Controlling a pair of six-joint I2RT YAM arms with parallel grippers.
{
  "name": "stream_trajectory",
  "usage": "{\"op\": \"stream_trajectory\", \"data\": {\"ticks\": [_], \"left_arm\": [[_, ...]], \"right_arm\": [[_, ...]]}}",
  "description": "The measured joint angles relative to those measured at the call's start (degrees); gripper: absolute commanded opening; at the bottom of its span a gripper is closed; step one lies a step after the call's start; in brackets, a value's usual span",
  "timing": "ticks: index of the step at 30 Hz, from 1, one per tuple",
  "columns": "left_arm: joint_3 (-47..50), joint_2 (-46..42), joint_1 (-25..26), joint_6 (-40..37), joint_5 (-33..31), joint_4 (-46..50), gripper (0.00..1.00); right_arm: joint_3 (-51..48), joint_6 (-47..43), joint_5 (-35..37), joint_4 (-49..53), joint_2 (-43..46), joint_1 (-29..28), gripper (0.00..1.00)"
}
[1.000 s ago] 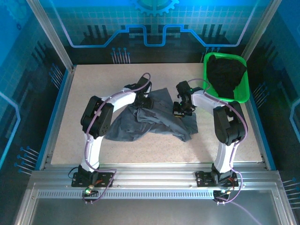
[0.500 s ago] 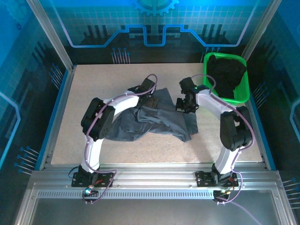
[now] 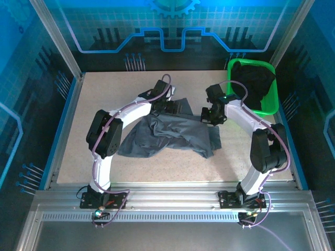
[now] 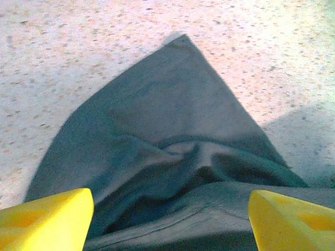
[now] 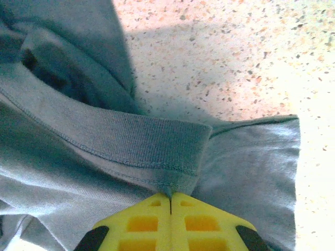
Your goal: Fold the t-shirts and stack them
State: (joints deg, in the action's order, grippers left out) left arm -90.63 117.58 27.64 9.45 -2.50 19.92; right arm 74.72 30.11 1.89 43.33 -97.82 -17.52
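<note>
Grey t-shirt (image 3: 172, 133): R gripper (image 5: 170, 198) fingers clamped on ribbed edge, prob. collar; L gripper (image 4: 170, 212) fingers apart above.

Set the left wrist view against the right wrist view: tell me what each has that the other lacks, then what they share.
Left wrist: the left gripper with its yellow fingers wide apart, gripping nothing, and beyond it a pointed corner of the grey t-shirt lying flat.
Right wrist: the right gripper shut, its tips pinching the shirt at the edge of a folded ribbed band.
Both: the grey t-shirt, rumpled, on the speckled table.
</note>
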Motion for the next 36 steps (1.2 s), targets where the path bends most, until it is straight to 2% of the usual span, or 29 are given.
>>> {"op": "stream_trajectory", "data": {"ticks": [5, 11, 17, 21, 26, 29, 31, 33, 36], "left_arm": [[6.3, -4.8, -2.6, 5.6, -6.3, 3.7, 0.8], [14.3, -12.4, -8.6, 10.4, -7.0, 5.4, 0.78], [25.3, -20.3, -12.1, 13.2, -2.0, 3.1, 0.67], [31.2, -24.9, -12.3, 13.9, 3.2, 1.9, 0.63], [34.2, -26.5, -12.2, 14.4, 7.5, 0.9, 0.53], [34.3, -26.5, -12.3, 14.1, 8.9, 1.3, 0.48], [34.8, -26.5, -12.5, 13.8, 9.9, 1.3, 0.47], [35.9, -26.5, -12.7, 13.6, 10.9, 1.3, 0.47], [37.6, -26.4, -13.1, 13.6, 12.6, 1.5, 0.45]], "right_arm": [[2.8, -0.9, 0.9, 1.2, 0.0, 1.3, 0.0], [12.3, -2.1, 1.6, 1.9, -3.3, 3.0, 0.0], [23.5, -3.0, 1.8, 4.3, -11.5, 5.1, 0.0], [31.3, -3.2, 2.2, 6.2, -18.2, 6.5, 0.0], [38.6, -3.2, 1.7, 8.3, -25.3, 8.0, 0.01], [44.4, -3.1, 0.8, 10.6, -29.9, 8.4, 0.27], [47.8, -3.3, 0.5, 12.1, -32.3, 8.3, 0.39], [48.9, -4.0, 0.5, 13.1, -33.0, 8.2, 0.45], [48.9, -4.7, 0.9, 14.5, -32.3, 7.6, 0.47]]}}
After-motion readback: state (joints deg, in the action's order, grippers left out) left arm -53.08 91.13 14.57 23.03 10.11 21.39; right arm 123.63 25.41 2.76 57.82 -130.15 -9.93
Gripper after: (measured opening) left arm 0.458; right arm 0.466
